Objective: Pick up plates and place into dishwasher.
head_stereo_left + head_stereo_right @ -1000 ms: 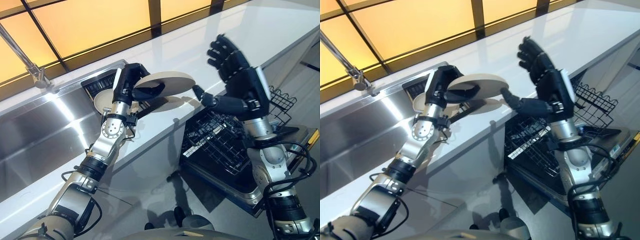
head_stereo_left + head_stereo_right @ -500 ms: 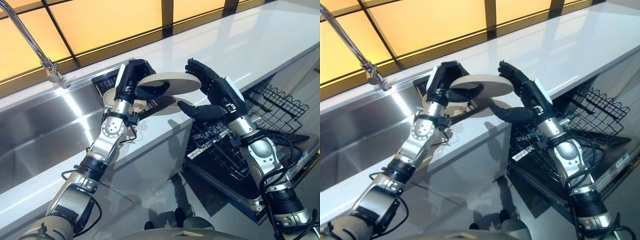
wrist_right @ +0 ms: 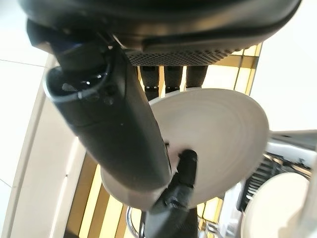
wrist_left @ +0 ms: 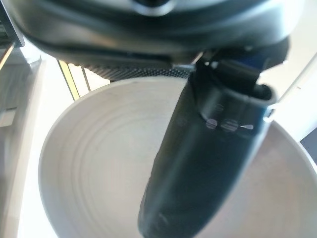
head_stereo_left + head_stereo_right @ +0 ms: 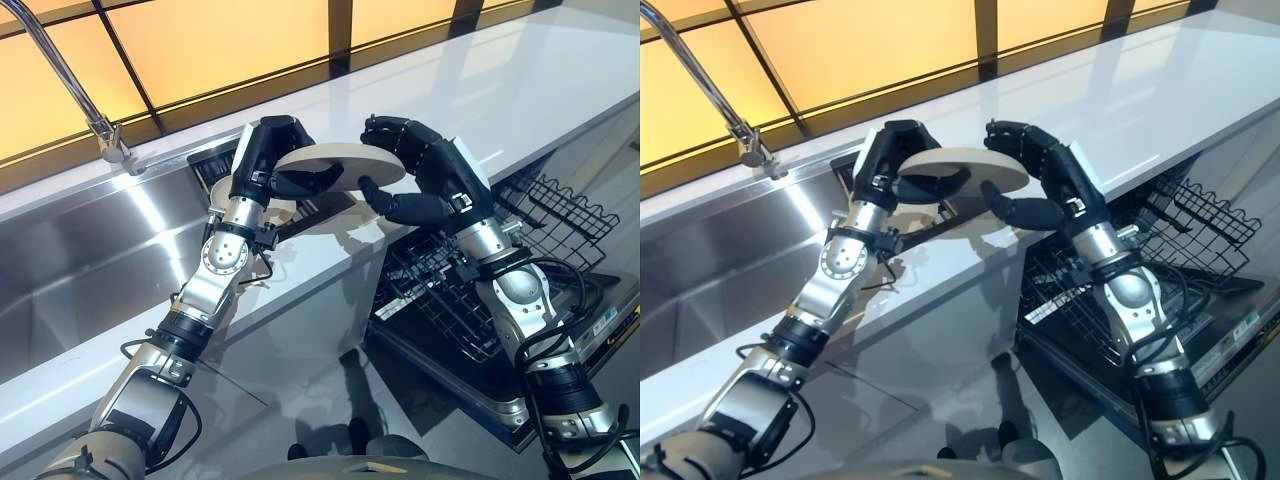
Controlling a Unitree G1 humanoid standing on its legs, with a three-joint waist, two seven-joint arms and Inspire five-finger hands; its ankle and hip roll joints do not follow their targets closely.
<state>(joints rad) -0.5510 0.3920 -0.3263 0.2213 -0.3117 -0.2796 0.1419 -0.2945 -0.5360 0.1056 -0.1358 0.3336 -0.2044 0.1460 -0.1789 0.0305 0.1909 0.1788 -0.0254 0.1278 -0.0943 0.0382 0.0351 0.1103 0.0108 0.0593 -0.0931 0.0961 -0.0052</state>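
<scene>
Since a second ago, swung down from an upraised, spread pose beside the dishwasher rack and closed in on the plate: right hand [image 5: 430, 180] now with fingers curled over the plate's far-right rim and thumb tucked under its near edge, about to grip it. Reaching up from the lower right, forearm angled over the open dishwasher rack [image 5: 470, 290].

Held level in the air above the white surface [image 5: 480, 90], just right of the sink [image 5: 90, 260]: pale round plate [image 5: 345, 165], pinched by the left hand only. On its left side, left hand [image 5: 262, 165], fingers curled over the top of the rim, thumb under the plate, arm rising from the lower left with the wrist bent upward. Seen from the left wrist: thumb laid across the plate's underside. Seen from the right wrist: right thumb under the plate, fingertips hooked over the far rim.

Below the left hand, a second plate [image 5: 225, 195] standing by a dark drain rack [image 5: 215, 165] at the sink's right end. Behind the sink, a tall faucet [image 5: 75, 95].
</scene>
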